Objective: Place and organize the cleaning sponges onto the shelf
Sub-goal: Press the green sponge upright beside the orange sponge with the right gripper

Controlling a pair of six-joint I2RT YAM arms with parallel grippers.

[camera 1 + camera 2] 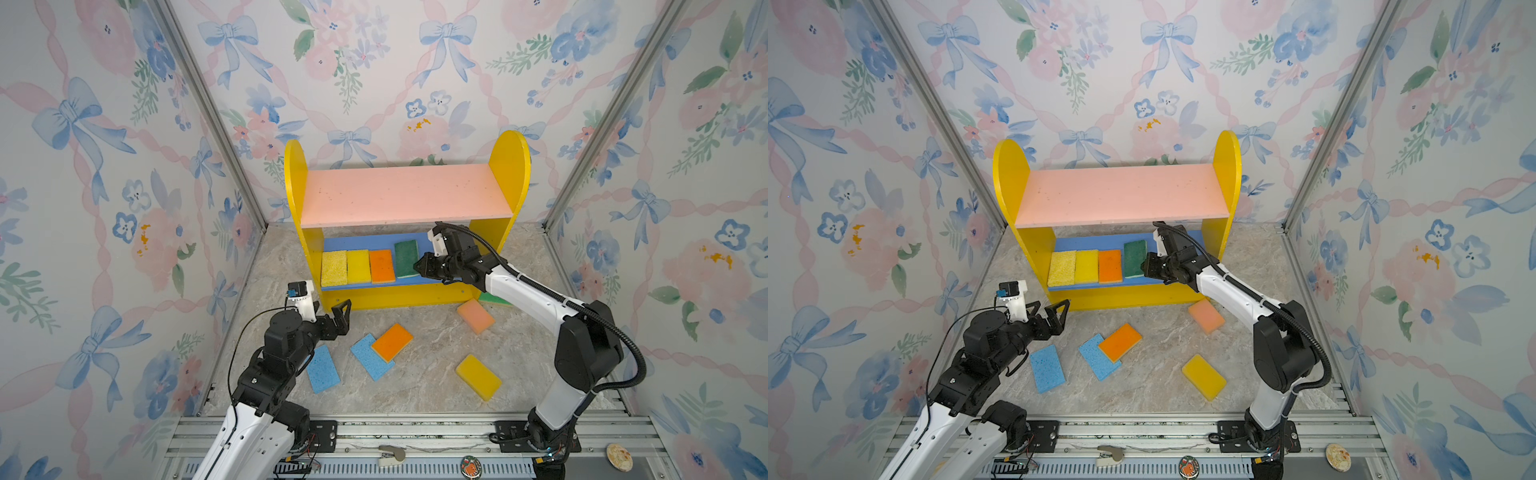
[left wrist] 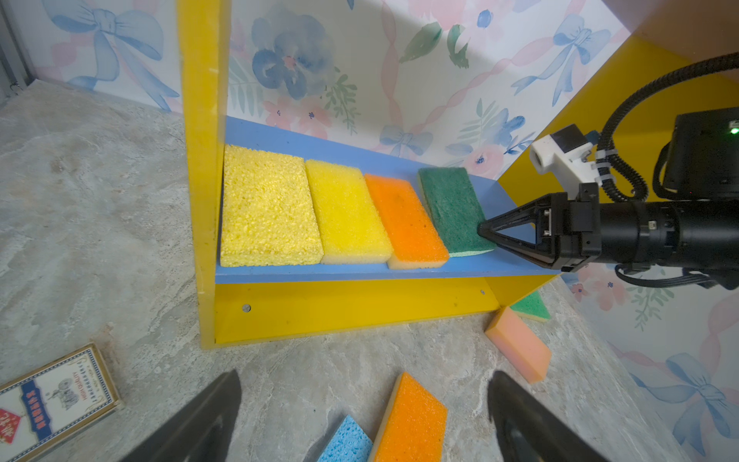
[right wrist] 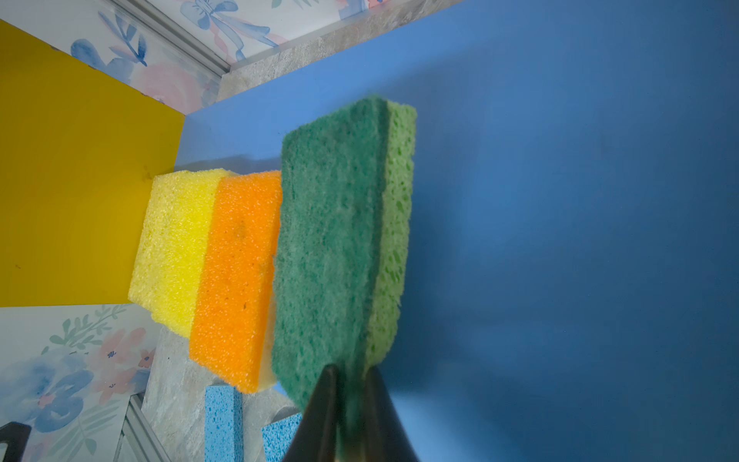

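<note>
Dark green sponge (image 2: pixel 452 208) on shelf's (image 1: pixel 399 299) blue board (image 2: pixel 280 140), near end pinched in right claw (image 2: pixel 480 231). Beside it in row: one orange sponge (image 1: pixel 382 266), two yellow (image 1: pixel 358 266) (image 1: pixel 333 268). Loose on surface (image 1: pixel 436 332): two blue (image 1: pixel 323 370) (image 1: pixel 368 359), one orange (image 1: pixel 392 341), one yellow (image 1: pixel 478 376), one peach (image 1: pixel 476 316), one green (image 2: pixel 530 306). Left claw (image 1: pixel 1047 311) spread wide, above surface.

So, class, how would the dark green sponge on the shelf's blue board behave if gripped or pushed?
The dark green sponge is probably soft and light: its pale layer looks porous, so the right gripper likely squashes it. Flat with a rough face, it should drag on the blue board, not roll.
</note>
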